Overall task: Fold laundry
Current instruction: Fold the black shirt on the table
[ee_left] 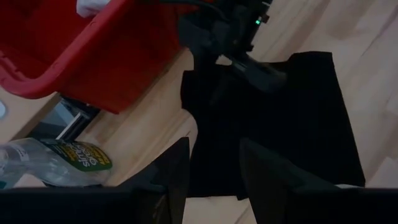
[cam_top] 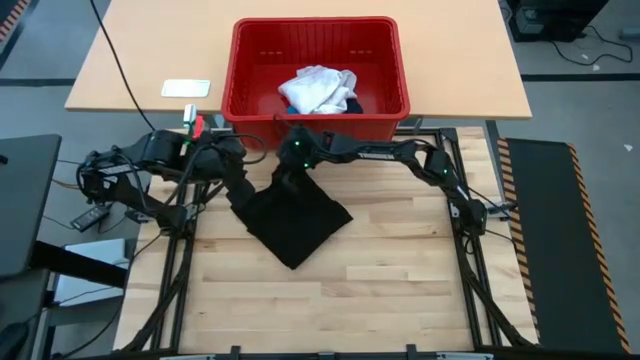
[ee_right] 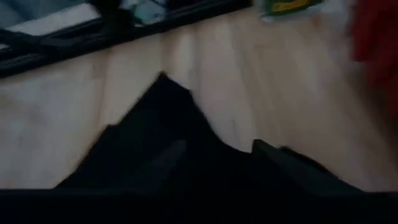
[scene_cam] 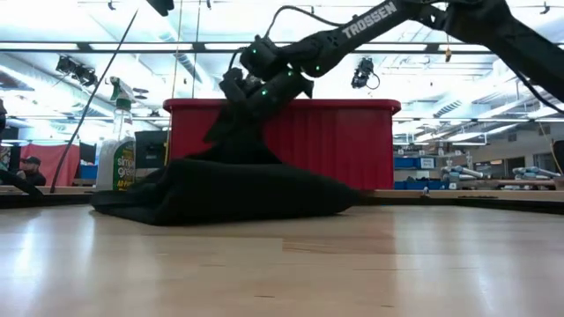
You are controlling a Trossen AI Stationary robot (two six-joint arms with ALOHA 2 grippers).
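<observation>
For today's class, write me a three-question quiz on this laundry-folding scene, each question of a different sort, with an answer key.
1. True or false: the black shirt lies inside the red basket.
2. Multiple choice: the white garment is (A) on the wooden table, (B) in the red basket, (C) draped over an arm.
3. Fill in: the right gripper is over the shirt's edge nearest the ______.

Key: 1. False, it lies on the wooden table. 2. B. 3. Basket.

red basket, spray bottle, wooden table
</observation>
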